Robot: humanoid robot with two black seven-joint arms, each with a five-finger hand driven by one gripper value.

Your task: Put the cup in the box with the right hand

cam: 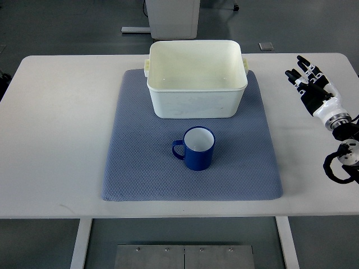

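From my station I see the right hand (308,84), black fingers on a white palm and wrist, resting over the bare white tabletop (61,129) near its right edge. Its fingers (303,63) are stretched out almost straight, pointing away from the robot, and they have hold of nothing.

The small blue enamel cup (196,148), white inside with a loop handle, stands upright well off to the left of the hand and somewhat nearer the robot than the fingertips. Its handle points away from the hand, toward the left side of the table. The cup sits on a square grey-blue quilted fabric mat (134,168), whose right edge lies between the hand and the cup, near the hand but not touching it.

The cream-white rectangular plastic box (196,103) with small side lugs is also to the left of the hand, roughly level with it, on the far part of the mat. The cup is just in front of the box's near wall, apart from it. I can see only the box's pale interior.
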